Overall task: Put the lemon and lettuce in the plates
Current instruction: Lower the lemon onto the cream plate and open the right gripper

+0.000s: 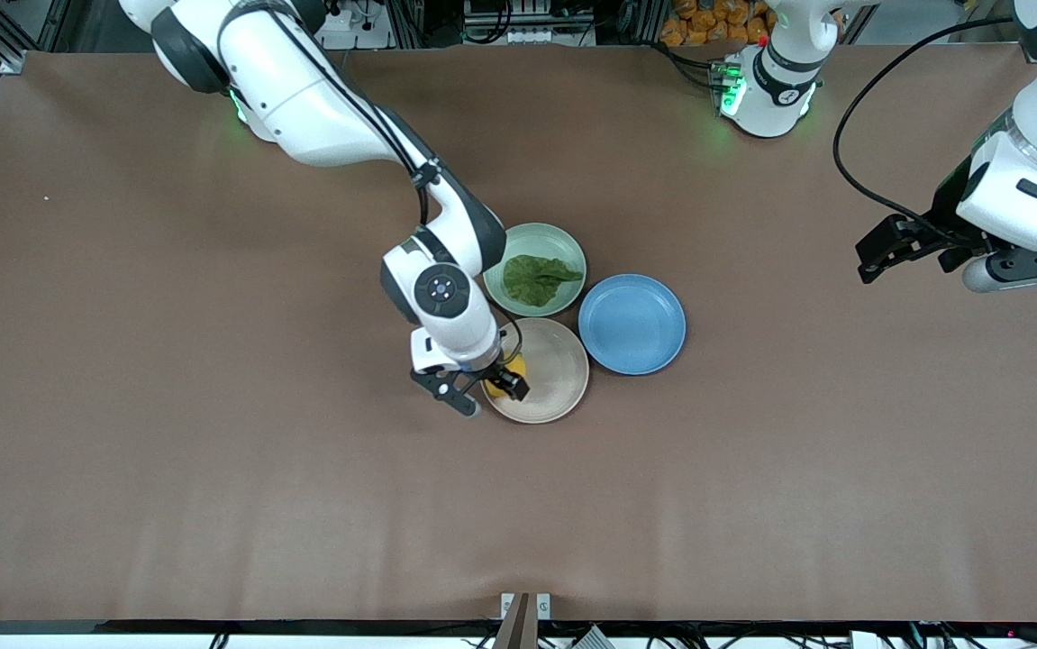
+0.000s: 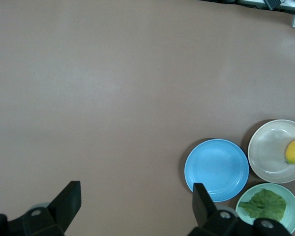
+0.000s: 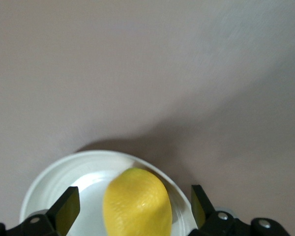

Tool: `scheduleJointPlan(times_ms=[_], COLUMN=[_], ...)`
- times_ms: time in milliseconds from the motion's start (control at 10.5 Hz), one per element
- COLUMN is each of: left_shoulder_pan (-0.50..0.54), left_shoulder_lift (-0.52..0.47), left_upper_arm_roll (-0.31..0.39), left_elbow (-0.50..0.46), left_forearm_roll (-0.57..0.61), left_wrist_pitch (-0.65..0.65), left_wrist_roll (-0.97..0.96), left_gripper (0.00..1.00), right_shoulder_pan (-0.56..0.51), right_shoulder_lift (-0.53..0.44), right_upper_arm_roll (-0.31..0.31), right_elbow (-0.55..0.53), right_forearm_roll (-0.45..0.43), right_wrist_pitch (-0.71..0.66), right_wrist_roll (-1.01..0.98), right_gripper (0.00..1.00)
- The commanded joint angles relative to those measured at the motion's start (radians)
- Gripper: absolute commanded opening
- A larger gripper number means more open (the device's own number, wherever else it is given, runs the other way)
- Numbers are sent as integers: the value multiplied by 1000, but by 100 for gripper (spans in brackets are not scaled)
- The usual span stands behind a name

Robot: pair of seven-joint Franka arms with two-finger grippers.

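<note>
The right gripper (image 1: 473,389) hangs with fingers spread around the small dimpled yellow lemon (image 3: 136,202), which sits in the beige round plastic plate (image 1: 563,379) (firm, round, likely to roll; best pinched across its middle). The wrinkly green lettuce leaf (image 1: 539,275) lies in the mint plate (image 1: 563,243). The left gripper (image 2: 135,206) waits, unclenched, toward its end of the table.

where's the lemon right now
The lemon sits in the beige plate, at its edge toward the right arm's end, between the right gripper's open jaws.

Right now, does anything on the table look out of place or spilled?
Nothing stands out. The lettuce lies in the mint plate, the lemon is in the beige plate under the open right gripper, the blue plate bare.
</note>
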Motion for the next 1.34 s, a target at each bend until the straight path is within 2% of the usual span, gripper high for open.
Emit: scheduleJointPlan(times_ms=[0,287,574,765,1243], left_shoulder_pan=[-107,-97,-97,-97,-95], left_shoulder_lift=[-29,-29,-29,-34,-45], left_upper_arm_roll=[118,108,109,112,120], left_elbow=[-25,-20,-20,-17,-17], left_forearm_roll=[-29,-52,-58,-52,-48], left_wrist_pitch=[-9,-24,-26,-39,-90], left_wrist_roll=[30,29,42,124,206], left_gripper=[100,100,100,100,100], right_shoulder_pan=[-67,-162,-242,-296,-459], right_shoulder_lift=[-19,-45,-96,-129,-256], right_upper_arm_roll=[51,112,114,113,96], right_elbow=[61,61,61,61,49], right_forearm_roll=[13,13,13,12,-19], right_wrist_pitch=[-118,-245,-423,-540,-719], right_wrist_roll=[-9,-97,-286,-456,-819], right_gripper=[100,100,100,100,100])
